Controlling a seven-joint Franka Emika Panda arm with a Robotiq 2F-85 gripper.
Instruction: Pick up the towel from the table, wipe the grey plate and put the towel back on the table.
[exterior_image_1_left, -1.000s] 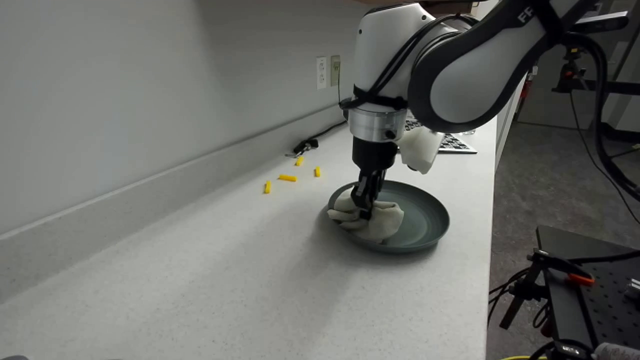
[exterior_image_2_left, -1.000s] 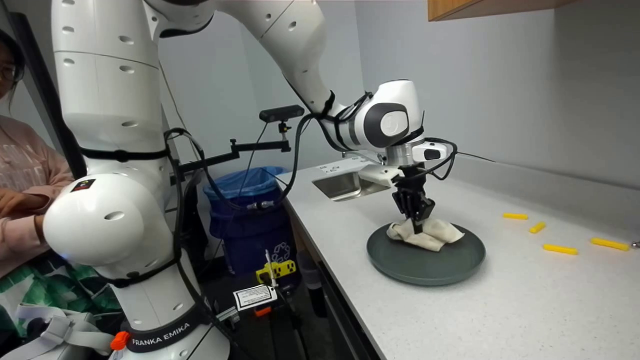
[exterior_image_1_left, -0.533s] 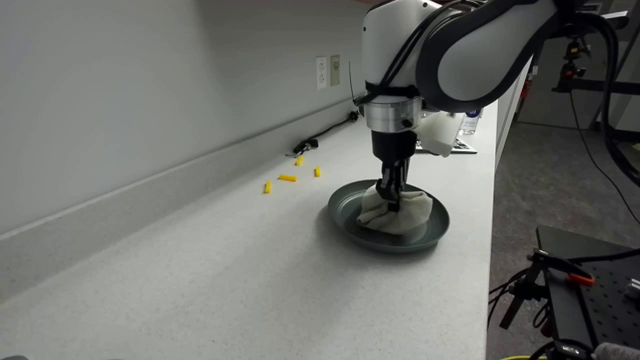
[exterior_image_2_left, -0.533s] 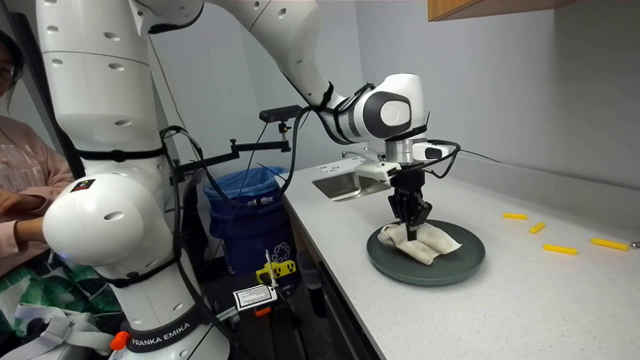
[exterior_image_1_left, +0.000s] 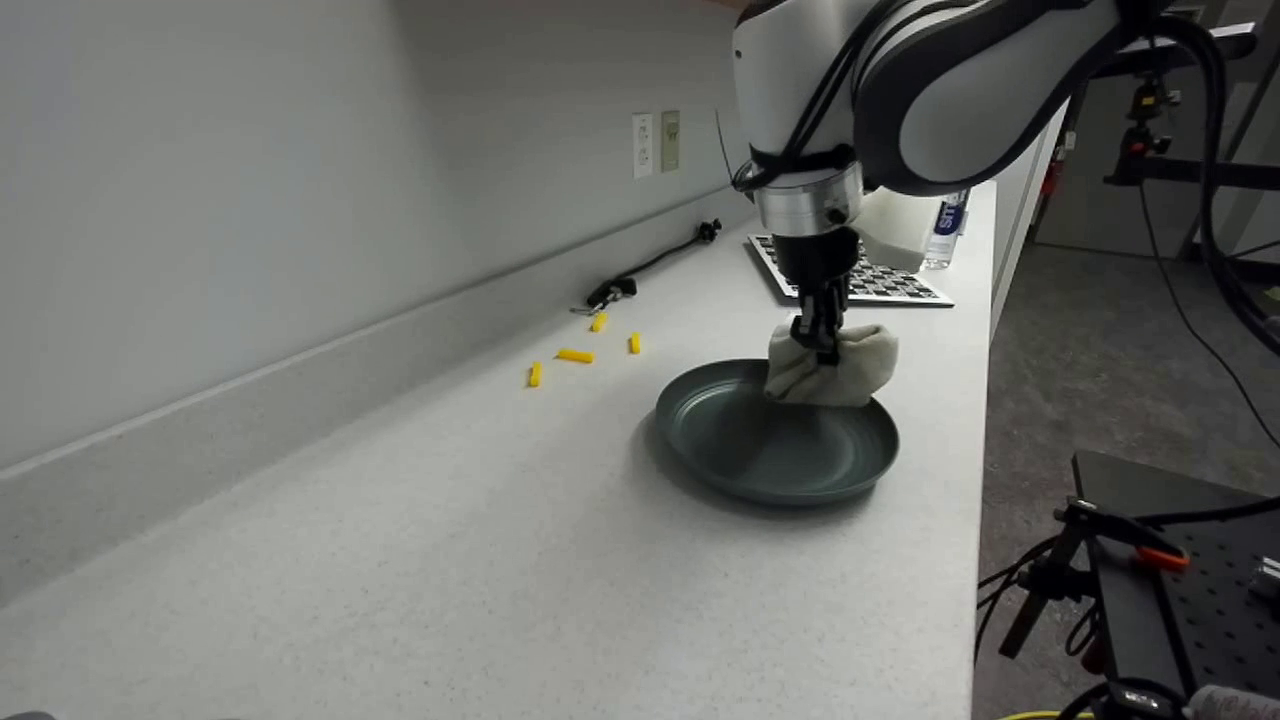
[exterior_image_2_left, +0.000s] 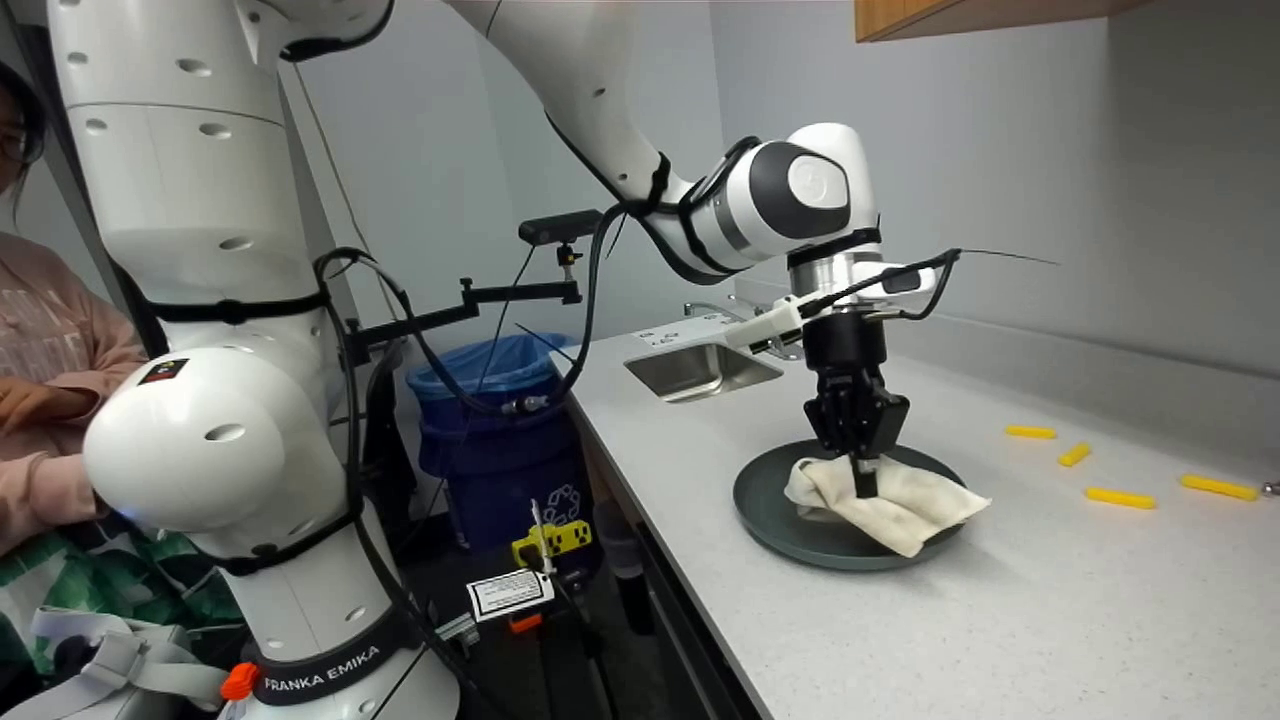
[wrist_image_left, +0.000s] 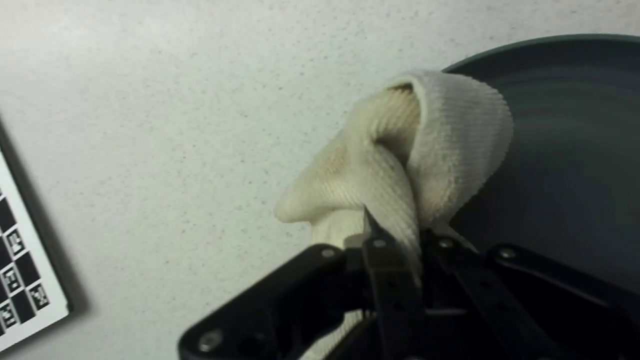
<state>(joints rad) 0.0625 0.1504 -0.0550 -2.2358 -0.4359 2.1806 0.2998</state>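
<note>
The cream towel is bunched in my gripper and shows in both exterior views (exterior_image_1_left: 868, 362) (exterior_image_2_left: 915, 505). My gripper is shut on it in both exterior views (exterior_image_1_left: 828, 352) (exterior_image_2_left: 865, 485), and the towel's lower folds hang free. The dark grey plate (exterior_image_1_left: 745, 445) lies on the white table; it also shows in an exterior view (exterior_image_2_left: 785, 535). The towel appears raised over the plate's rim and partly overhangs it. In the wrist view the towel (wrist_image_left: 457, 140) comes out between the dark fingers (wrist_image_left: 407, 240), with the plate (wrist_image_left: 575, 130) to its right. The fingertips are partly hidden in the cloth.
Several yellow sticks (exterior_image_1_left: 575, 355) lie near the wall. A black-and-white checkered board (exterior_image_1_left: 900, 287) and a bottle (exterior_image_1_left: 946, 230) stand behind the plate. A black cable (exterior_image_1_left: 650, 264) lies along the wall. A sink (exterior_image_2_left: 700, 372) is set into the counter.
My gripper has carried the towel across the plate, from its wall-side part toward and over the rim near the checkered board. The towel has risen. The plate has stayed in place.
</note>
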